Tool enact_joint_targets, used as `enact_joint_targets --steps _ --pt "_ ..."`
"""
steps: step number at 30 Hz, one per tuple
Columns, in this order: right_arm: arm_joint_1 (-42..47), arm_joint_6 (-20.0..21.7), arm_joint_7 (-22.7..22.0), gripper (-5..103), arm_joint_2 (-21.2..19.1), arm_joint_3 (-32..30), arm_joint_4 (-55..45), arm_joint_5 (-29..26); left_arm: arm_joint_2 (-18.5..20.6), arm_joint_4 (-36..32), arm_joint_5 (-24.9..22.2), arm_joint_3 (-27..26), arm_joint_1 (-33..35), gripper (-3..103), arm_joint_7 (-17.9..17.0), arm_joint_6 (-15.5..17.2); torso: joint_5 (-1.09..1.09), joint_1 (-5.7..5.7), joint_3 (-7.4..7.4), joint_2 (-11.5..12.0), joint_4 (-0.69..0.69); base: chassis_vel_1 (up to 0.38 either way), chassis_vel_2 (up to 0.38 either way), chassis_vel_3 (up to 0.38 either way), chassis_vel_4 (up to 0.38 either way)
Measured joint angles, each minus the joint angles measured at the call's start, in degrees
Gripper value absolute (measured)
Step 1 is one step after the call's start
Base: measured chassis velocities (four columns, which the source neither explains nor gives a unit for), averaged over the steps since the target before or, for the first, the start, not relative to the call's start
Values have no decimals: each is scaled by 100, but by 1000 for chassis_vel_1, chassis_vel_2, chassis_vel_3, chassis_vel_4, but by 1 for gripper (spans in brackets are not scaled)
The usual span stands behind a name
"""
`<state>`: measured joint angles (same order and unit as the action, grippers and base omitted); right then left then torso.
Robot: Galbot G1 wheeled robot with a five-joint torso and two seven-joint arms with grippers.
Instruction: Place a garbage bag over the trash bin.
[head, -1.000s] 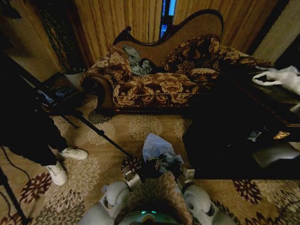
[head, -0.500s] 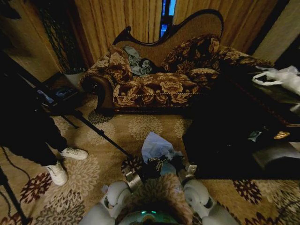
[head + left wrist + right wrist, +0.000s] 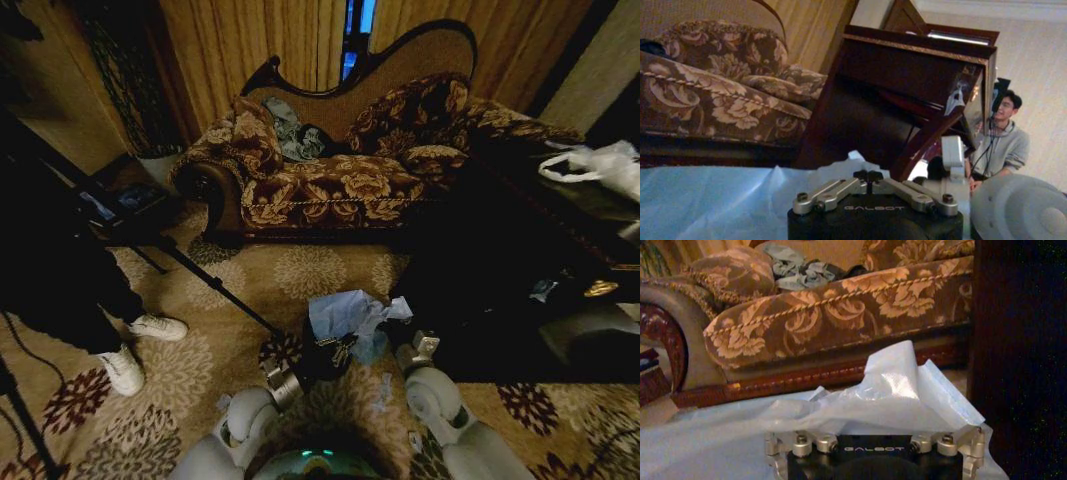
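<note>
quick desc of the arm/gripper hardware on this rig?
Both arms have rounded pale grey shells. The left gripper has a black body marked GALBOT in pale letters, with silver metal linkage bars fixed by bolts. The right gripper has the same black GALBOT block, silver brackets and bolt heads. No cables are visible on the arms or grippers.

"GALBOT" in pale letters on left gripper [image 3: 869, 176] body; same word on right gripper [image 3: 875, 430] body.

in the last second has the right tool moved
Yes. The right tool has swung toward the low table, stretching the garbage bag wider.
</note>
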<state>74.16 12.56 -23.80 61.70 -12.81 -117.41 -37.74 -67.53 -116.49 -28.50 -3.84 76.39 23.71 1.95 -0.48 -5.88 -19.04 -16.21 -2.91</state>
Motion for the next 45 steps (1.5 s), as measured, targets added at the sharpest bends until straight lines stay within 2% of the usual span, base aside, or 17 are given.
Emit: enact_joint_targets --steps 8,11,24,33,45 --pt "517 87 398 100 -234 76 -453 273 -9 17 -1 -11 -27 0 5 -17 -1 0 0 0 0 0 0 0 0" --pt "582 64 659 100 -319 144 -365 579 -38 27 -13 -11 -57 0 -5 -31 -1 0 0 0 0 0 0 0 0" --pt "798 82 729 100 -650 0 -371 691 -88 105 -90 -80 -160 0 -28 -106 -1 0 0 0 0 0 0 0 0" --pt "1165 217 621 100 -1062 -240 -662 363 -184 276 -191 -135 -343 0 -231 -228 -1 0 0 0 0 0 0 0 0" --pt "1517 211 685 100 -1071 -417 -838 314 -243 625 -559 -196 -778 0 -371 -315 -1 0 0 0 0 0 0 0 0"
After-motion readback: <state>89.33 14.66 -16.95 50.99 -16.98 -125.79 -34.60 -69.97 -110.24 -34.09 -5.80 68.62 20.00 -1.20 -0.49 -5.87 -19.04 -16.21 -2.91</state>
